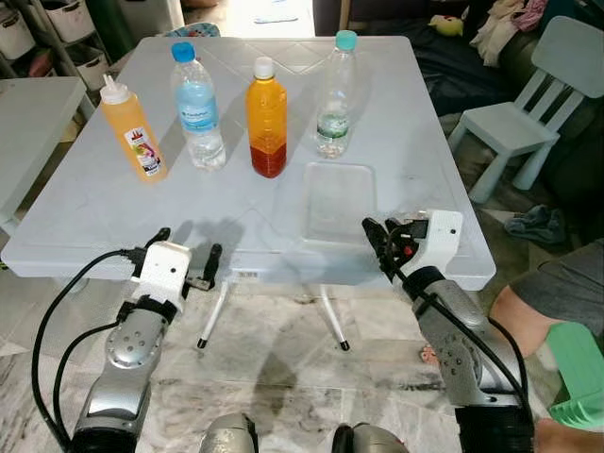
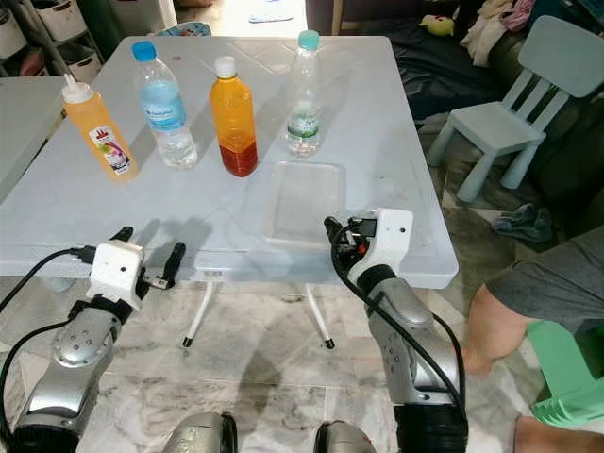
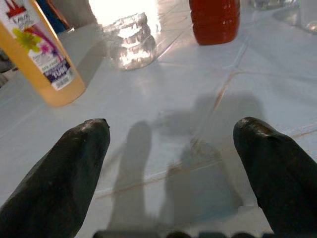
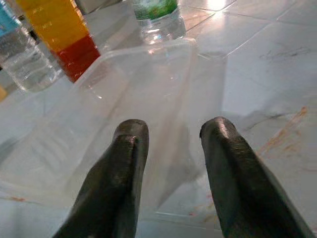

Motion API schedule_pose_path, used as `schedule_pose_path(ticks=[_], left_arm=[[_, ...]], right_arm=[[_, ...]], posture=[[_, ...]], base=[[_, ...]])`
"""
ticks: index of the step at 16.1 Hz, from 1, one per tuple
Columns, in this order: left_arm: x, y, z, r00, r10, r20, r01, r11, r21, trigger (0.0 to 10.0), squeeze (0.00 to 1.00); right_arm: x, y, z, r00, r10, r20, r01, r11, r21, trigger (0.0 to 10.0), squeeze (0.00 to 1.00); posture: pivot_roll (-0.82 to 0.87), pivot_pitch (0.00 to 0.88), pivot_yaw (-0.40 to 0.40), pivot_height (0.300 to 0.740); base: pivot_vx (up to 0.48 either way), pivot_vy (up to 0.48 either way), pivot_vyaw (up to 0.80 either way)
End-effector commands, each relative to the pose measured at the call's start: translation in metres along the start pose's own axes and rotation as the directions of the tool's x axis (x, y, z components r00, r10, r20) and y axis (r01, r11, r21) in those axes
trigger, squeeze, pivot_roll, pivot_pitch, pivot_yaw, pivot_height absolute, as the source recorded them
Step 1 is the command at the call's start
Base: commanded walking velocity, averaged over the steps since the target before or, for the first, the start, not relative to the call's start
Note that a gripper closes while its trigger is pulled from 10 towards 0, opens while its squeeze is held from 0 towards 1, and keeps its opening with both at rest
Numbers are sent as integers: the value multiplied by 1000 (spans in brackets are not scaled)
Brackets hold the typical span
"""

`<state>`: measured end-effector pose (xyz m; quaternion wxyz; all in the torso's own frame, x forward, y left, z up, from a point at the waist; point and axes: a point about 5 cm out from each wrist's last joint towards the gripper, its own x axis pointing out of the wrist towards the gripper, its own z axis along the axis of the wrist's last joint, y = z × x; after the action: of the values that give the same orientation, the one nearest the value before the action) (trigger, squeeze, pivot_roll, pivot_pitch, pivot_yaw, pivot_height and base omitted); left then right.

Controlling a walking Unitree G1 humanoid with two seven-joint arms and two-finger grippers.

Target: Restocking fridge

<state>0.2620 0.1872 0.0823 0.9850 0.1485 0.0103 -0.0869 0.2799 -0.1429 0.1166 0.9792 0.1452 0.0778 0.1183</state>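
Observation:
Four bottles stand in a row at the far half of the white table (image 1: 85, 222): an orange squeeze bottle (image 1: 134, 132), a blue-capped water bottle (image 1: 198, 109), an orange-and-red juice bottle (image 1: 266, 118) and a clear teal-capped bottle (image 1: 335, 94). A clear plastic tub (image 1: 338, 203) lies in front of them. My left gripper (image 1: 189, 247) hovers open at the table's near edge, pointing toward the blue-capped water bottle. At the near edge further right, my right gripper (image 1: 382, 236) is open, its fingers just short of the tub (image 4: 133, 84).
A pale blue child's chair (image 1: 528, 104) stands to the right of the table. A person's leg (image 1: 547, 293) and a green object (image 1: 580, 377) are close by my right arm. Another white table (image 1: 28, 113) and shelves with bins lie to the left.

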Motion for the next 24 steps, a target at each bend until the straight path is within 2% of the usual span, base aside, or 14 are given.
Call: schedule_pose_path(ticks=[1,3,4,5,8,10,12,19,24], left_arm=[[0,0,-1,1000,0,-2,0,1000,7,10000,0],[0,-1,-1,1000,-1,-1,1,1000,7,10000,0],[0,-1,-1,1000,-2,-2,2,1000,7,10000,0],[0,-2,-1,1000,-3,-2,3,1000,7,10000,0],[1,-3,-1,1000,-6,-2,6,1000,6,10000,0],[1,-4,-1,1000,-7,0,7,1000,6,10000,0],[-1,-2,-2,1000,0,-3,0,1000,8,10000,0],[1,-4,-1,1000,-12,0,12,1000,8,10000,0],[-2,-4,-3,1000,-15,-5,15,1000,11,10000,0]], right_arm=[[1,-2,8,999,-7,40,6,1000,9,10000,1000],[-1,1,10,998,16,61,-19,999,49,10000,1000],[-2,3,8,998,33,56,-36,997,62,10000,349],[-1,6,7,997,59,59,-63,995,74,10000,0],[8,10,7,992,109,68,-118,984,136,10000,0],[12,9,5,993,103,61,-112,981,157,10000,0],[9,8,-2,994,102,39,-108,979,175,10000,0],[2,10,-2,993,99,58,-108,977,186,10000,0],[7,6,-6,992,124,35,-129,962,242,10000,0]], posture=[[72,76,41,740],[70,77,41,740],[69,79,41,740],[68,79,41,740],[70,79,37,740],[74,79,34,740],[80,84,31,740],[70,86,40,740],[79,88,36,740]], base=[[0,0,0],[0,0,0],[0,0,0],[0,0,0],[0,0,0],[0,0,0],[0,0,0],[0,0,0],[0,0,0]])
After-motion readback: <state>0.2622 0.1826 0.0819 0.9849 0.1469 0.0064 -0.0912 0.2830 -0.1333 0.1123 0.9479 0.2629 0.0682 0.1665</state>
